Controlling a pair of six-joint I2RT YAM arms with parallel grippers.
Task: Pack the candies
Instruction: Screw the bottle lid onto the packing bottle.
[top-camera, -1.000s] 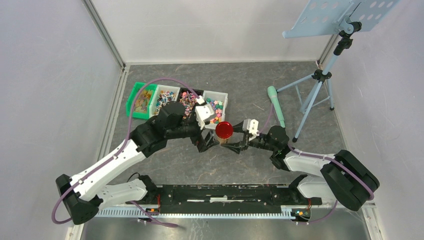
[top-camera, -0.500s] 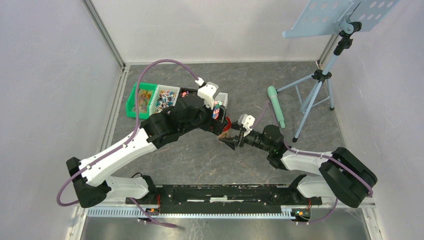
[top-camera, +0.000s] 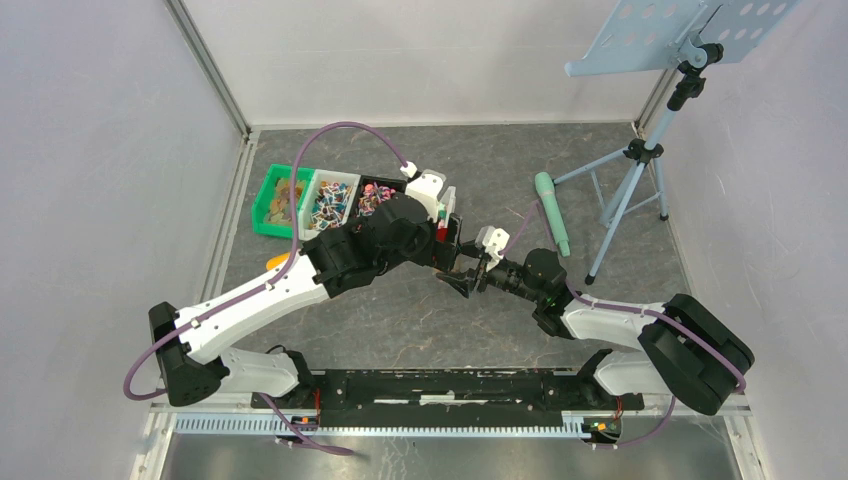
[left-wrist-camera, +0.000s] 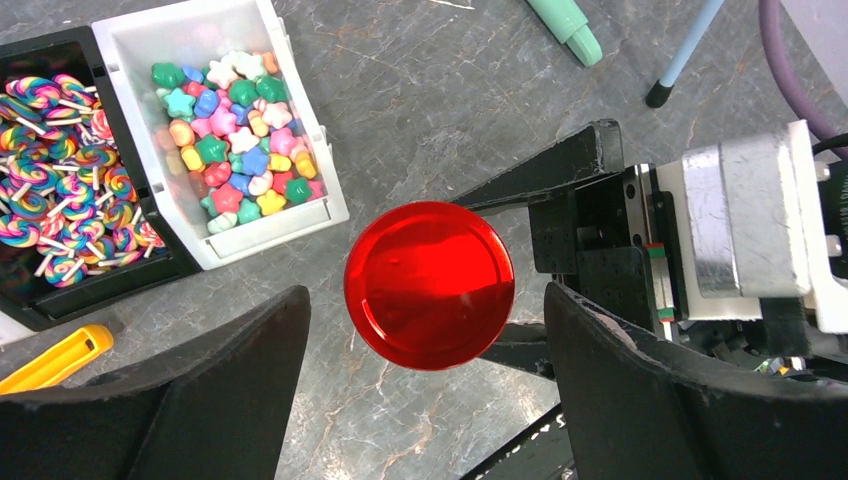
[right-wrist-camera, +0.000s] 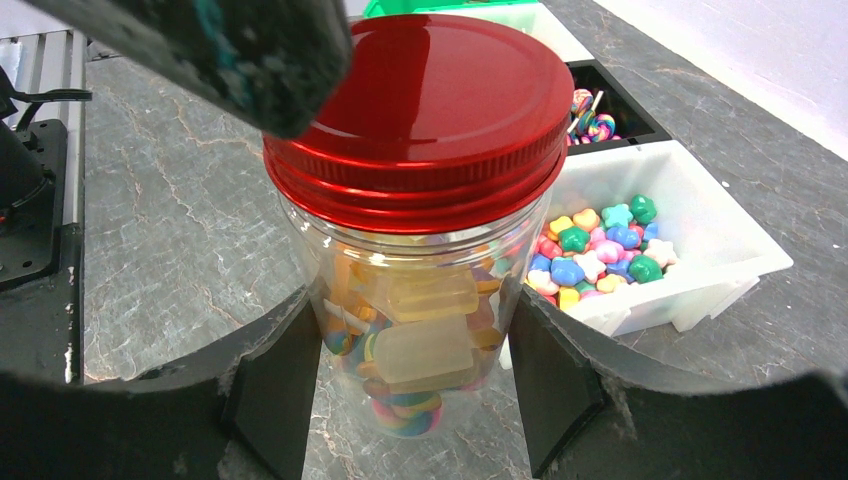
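The biggest thing I see is the grey stone desk (top-camera: 400, 320), with my two arms bolted at its near edge. My left arm (top-camera: 250, 300) reaches far out over the middle, and my right arm (top-camera: 620, 325) comes in low from the other side to meet it. At the far right stands a light blue music stand (top-camera: 640, 40) on thin legs. At the far left of the desk is a row of little bins. There is a green bin (top-camera: 270, 200) at the end, a black bin (left-wrist-camera: 100, 290) full of swirly lollipops (left-wrist-camera: 50, 170), and a white bin (left-wrist-camera: 318, 170) beside it. Just near the white bin a clear jar (right-wrist-camera: 420, 330) is held up in the air. My right claw (right-wrist-camera: 410, 310) is clamped on the jar, one finger pressed on each side of it. My left claw (left-wrist-camera: 425, 300) hangs above the jar with its fingers wide apart, holding nothing. A round red lid (left-wrist-camera: 430, 285) sits on top of the jar. A green microphone (top-camera: 552, 210) lies on the desk by the stand's legs. One end of an orange scoop (left-wrist-camera: 55, 358) peeks out next to the black bin. Last come the candies (left-wrist-camera: 235, 140). Lots of tiny star ones in pink, green, yellow and blue sit in the white bin, and other kinds are packed inside the jar under the lid.
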